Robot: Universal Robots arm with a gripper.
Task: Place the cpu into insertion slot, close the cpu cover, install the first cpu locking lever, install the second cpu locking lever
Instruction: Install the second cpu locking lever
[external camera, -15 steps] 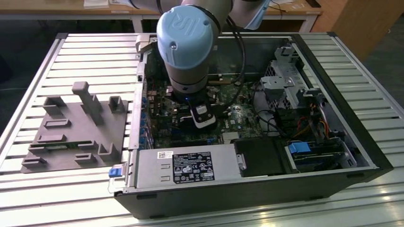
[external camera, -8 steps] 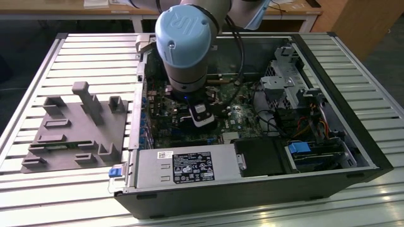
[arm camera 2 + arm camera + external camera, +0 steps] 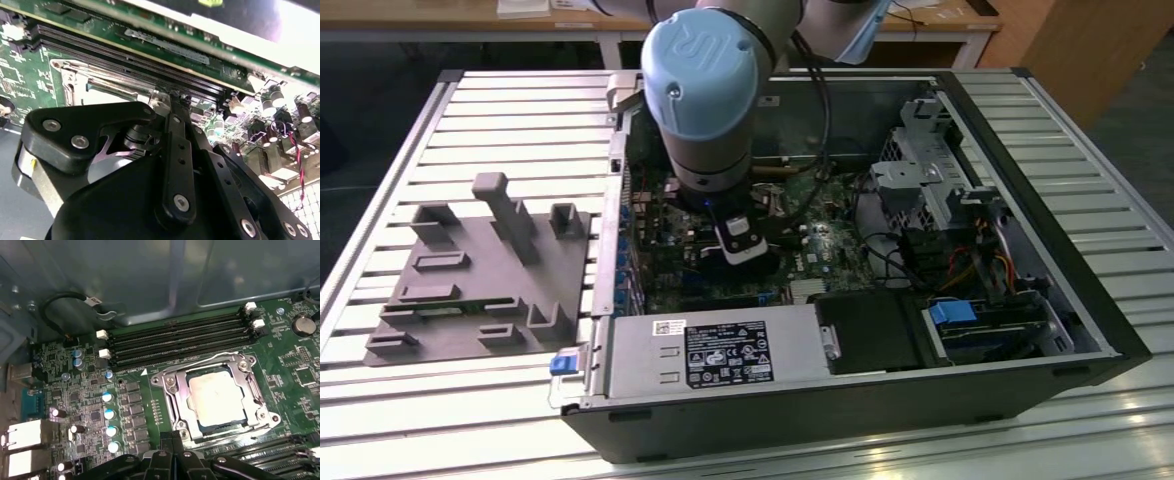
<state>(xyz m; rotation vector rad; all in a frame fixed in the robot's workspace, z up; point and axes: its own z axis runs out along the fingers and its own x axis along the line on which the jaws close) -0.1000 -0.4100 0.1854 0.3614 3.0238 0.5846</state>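
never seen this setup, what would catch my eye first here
The big blue-capped robot arm reaching down into the open computer case in the exterior view. In the first wrist view, the cpu sits in the insertion slot with the silver cpu cover framing it, beside the long black memory slots.

exterior view high over the computer case (image 3: 854,400), both wrist views near motherboard (image 3: 75,390)

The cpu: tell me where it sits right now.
In the first wrist view the cpu lies flat in the insertion slot on the green board, framed by the cpu cover, beside the long black memory slots.
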